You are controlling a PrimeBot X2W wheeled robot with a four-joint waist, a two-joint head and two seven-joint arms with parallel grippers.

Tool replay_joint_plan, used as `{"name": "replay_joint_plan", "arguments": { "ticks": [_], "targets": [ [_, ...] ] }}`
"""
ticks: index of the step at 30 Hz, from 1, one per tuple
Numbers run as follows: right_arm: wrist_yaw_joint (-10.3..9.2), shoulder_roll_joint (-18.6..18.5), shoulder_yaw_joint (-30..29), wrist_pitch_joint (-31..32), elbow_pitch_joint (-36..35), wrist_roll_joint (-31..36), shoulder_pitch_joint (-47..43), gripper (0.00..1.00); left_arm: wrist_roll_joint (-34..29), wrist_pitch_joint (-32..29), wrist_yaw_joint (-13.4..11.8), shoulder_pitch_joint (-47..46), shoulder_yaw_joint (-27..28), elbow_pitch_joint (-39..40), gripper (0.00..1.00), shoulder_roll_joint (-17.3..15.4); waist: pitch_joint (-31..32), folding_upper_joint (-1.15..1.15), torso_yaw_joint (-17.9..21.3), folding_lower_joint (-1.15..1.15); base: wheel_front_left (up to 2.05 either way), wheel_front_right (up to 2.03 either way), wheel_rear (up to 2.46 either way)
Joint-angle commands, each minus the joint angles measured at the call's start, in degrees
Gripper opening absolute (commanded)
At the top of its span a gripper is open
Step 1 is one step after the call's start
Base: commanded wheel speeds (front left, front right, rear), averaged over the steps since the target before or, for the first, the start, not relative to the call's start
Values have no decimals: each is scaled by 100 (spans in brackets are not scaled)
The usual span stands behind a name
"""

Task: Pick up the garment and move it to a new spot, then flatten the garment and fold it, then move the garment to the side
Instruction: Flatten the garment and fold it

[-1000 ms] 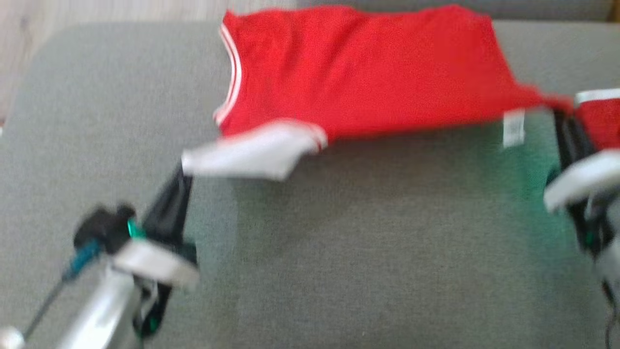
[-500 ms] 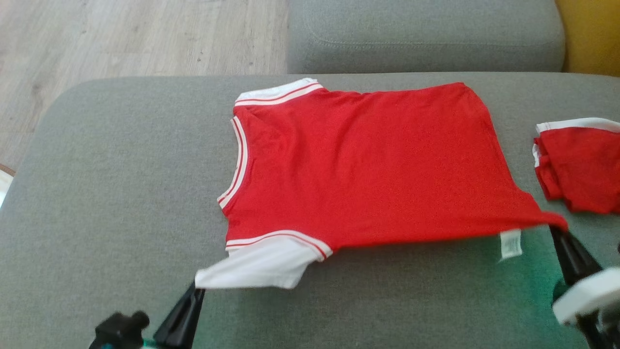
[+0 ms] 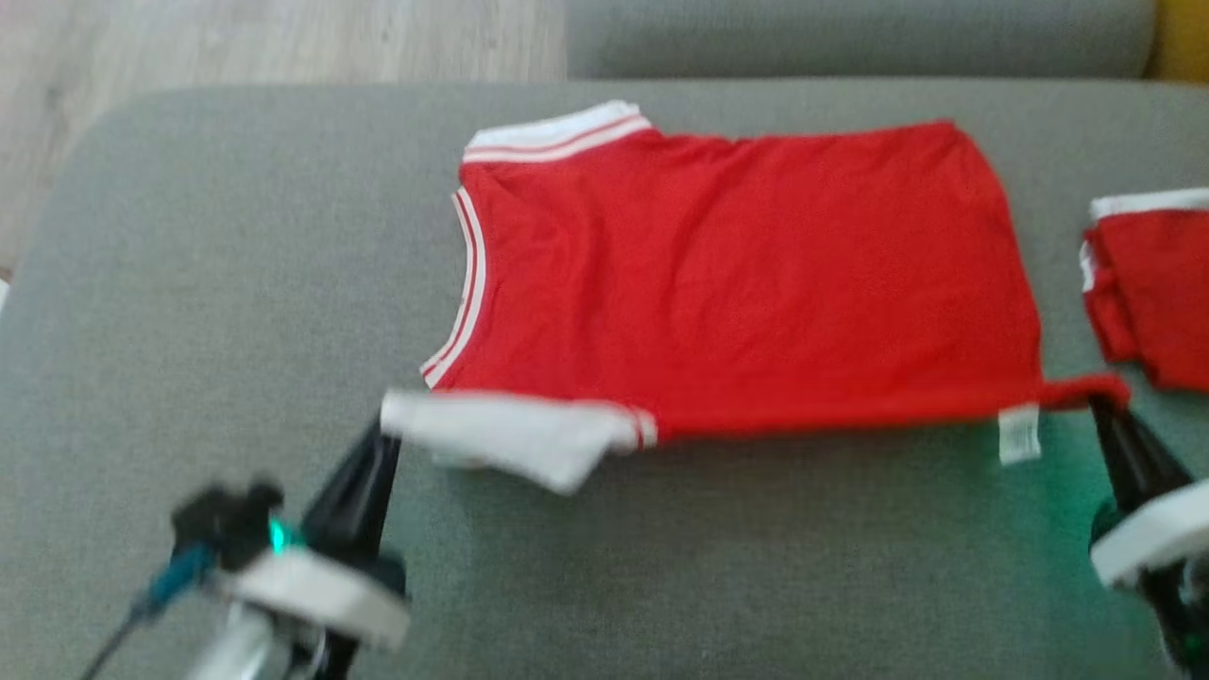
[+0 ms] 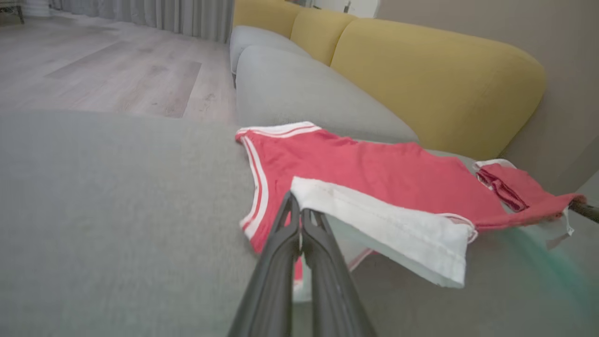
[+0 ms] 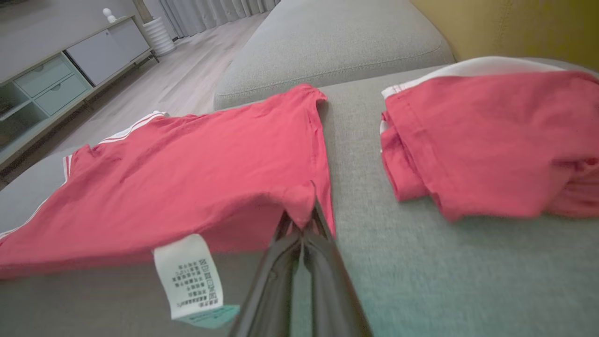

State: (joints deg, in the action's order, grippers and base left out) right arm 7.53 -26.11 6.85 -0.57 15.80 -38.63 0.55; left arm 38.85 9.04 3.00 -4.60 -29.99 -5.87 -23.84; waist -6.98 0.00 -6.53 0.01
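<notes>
Grey sofa cushion (image 3: 236, 283) carries the red shirt (image 3: 737, 274), long axis left to right, collar toward the robot's left. Left jaws clenched on the white sleeve (image 3: 510, 439), right jaws clenched on the hem corner (image 3: 1086, 389). Near edge lifted, far edge resting on the cushion. Shirt lies straight ahead of both jaws, so the next move probably needs both arms travelling forward together. Folded red pile (image 3: 1152, 293) lies near on the right
</notes>
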Motion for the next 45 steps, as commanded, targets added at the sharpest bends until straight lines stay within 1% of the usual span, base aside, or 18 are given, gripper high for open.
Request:
{"name": "replay_joint_plan", "arguments": {
  "ticks": [1, 3, 4, 6, 14, 15, 16, 17, 18, 23, 25, 26, 31, 32, 36, 39, 41, 45],
  "targets": [
    [-4, -136, -39, 35, -204, 65, 330, 0, 11, 0, 26, -527, 279, 80, 0, -32, -258, 0, -32, -1, 0, 0, 0],
    [-4, -91, -109, 137, -206, 137, 532, 0, -4, -29, 63, -919, 275, -88, 0, 77, -443, 0, -59, -1, 0, 0, 0],
    [-4, -75, -133, 225, -195, 207, 744, 0, -53, -41, 128, -1318, 237, -294, 0, 160, -608, 0, -81, -1, 0, 0, 0],
    [-4, -56, -149, 295, -179, 275, 956, 0, -96, -37, 196, -1695, 191, -516, 0, 237, -750, 0, -94, -1, 0, 0, 0],
    [-4, 43, -189, 418, 15, 513, 1606, 0, -218, 216, 382, -2809, -48, -1406, 0, 483, -1099, 0, -117, -1, 0, 0, 0],
    [-4, 87, -228, 394, 68, 540, 1647, 37, -210, 264, 398, -2896, -86, -1527, 0, 508, -1105, 0, -126, -1, 0, 0, 0],
    [-4, 142, -241, 370, 102, 573, 1693, 100, -202, 332, 405, -2968, -70, -1641, 0, 526, -1124, 0, -117, -1, 0, 0, 0],
    [-4, 202, -267, 326, 139, 600, 1731, 100, -154, 393, 410, -3006, -22, -1751, 31, 573, -1132, 0, -116, -1, 0, 0, 0],
    [-4, 265, -297, 272, 175, 626, 1761, 100, -99, 448, 413, -3017, 40, -1843, 100, 629, -1138, 0, -112, -1, 0, 0, 0],
    [-4, 497, -365, -79, 269, 820, 1728, 100, -89, 576, 415, -2736, 162, -2051, 100, 838, -1100, 0, -119, -1, 0, 0, 0],
    [-4, 595, -400, -228, 309, 864, 1649, 100, -125, 589, 321, -2500, 268, -2083, 100, 938, -1046, 0, -126, -1, 0, 0, 0],
    [-4, 595, -400, -228, 309, 864, 1649, 100, -125, 589, 321, -2500, 268, -2083, 100, 938, -1046, 0, -126, -1, 0, 0, 0],
    [-4, 798, -503, -473, 414, 900, 1410, 100, -321, 594, 208, -1846, 348, -2059, 100, 1235, -928, 0, -138, -1, 0, 0, 0],
    [-4, 834, -516, -502, 432, 900, 1378, 100, -348, 594, 169, -1748, 341, -2123, 100, 1275, -908, 0, -129, -1, 0, 0, 0],
    [-4, 932, -510, -559, 495, 908, 1318, 100, -396, 552, -124, -1548, 337, -2550, 100, 1380, -839, 0, -59, -1, 0, 0, 0],
    [-4, 962, -493, -571, 529, 911, 1322, 100, -399, 507, -230, -1563, 330, -2827, 100, 1415, -813, 0, -10, -1, 0, 0, 0],
    [-4, 966, -481, -576, 552, 909, 1333, 100, -403, 480, -223, -1613, 305, -2985, 100, 1425, -801, 0, 10, -1, 0, 0, 0],
    [-4, 954, -475, -585, 612, 905, 1336, 100, -455, 468, -119, -1737, 196, -3237, 100, 1446, -779, 0, 15, -1, 0, 0, 0]
  ]
}}
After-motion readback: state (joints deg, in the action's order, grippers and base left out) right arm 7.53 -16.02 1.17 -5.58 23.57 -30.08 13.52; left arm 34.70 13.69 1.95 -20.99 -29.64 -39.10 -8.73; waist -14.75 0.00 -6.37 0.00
